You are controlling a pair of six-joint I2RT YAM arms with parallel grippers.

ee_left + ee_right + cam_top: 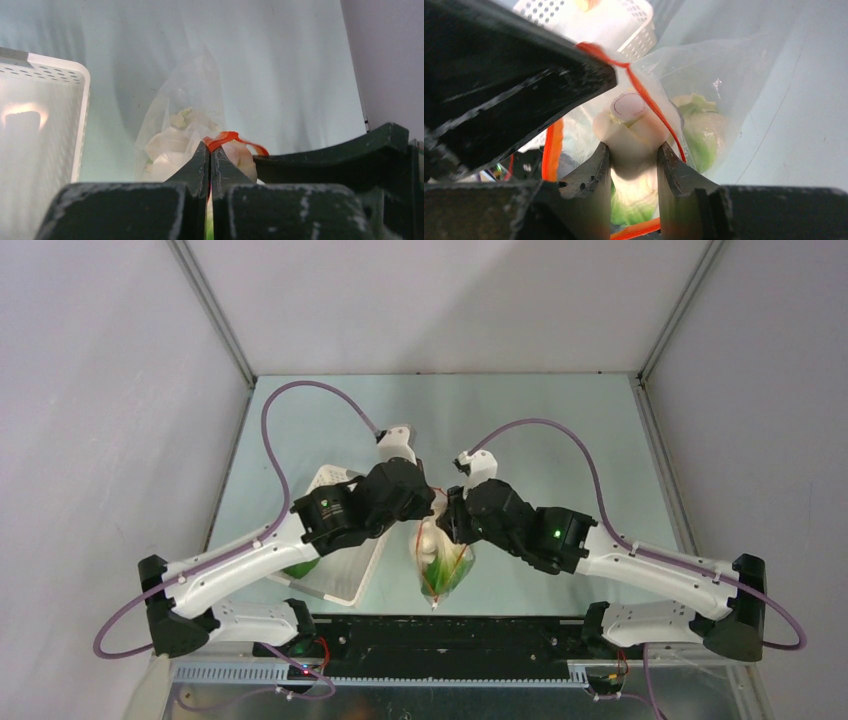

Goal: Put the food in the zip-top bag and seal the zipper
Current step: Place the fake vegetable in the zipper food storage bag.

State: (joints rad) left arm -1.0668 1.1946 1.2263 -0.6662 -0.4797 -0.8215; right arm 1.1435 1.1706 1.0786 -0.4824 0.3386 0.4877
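Observation:
The clear zip-top bag [445, 575] hangs between both grippers near the table's front edge, with green and white food inside. My left gripper [210, 145] is shut on the bag's mouth, and the red-orange zipper [230, 136] curls out from between its tips. White pieces of food [172, 142] show through the plastic below. My right gripper [633, 150] reaches into the bag's mouth, its jaws closed against both sides of a bok choy's white stalk [630, 125]. Another green leafy piece [704, 135] lies deeper in the bag. The zipper [649, 102] loops around the stalk.
A white perforated basket [345, 575] stands left of the bag, partly under the left arm, and appears in the left wrist view as the basket [45, 125]. The left gripper's dark body [514, 75] fills the upper left of the right wrist view. Grey walls enclose the table.

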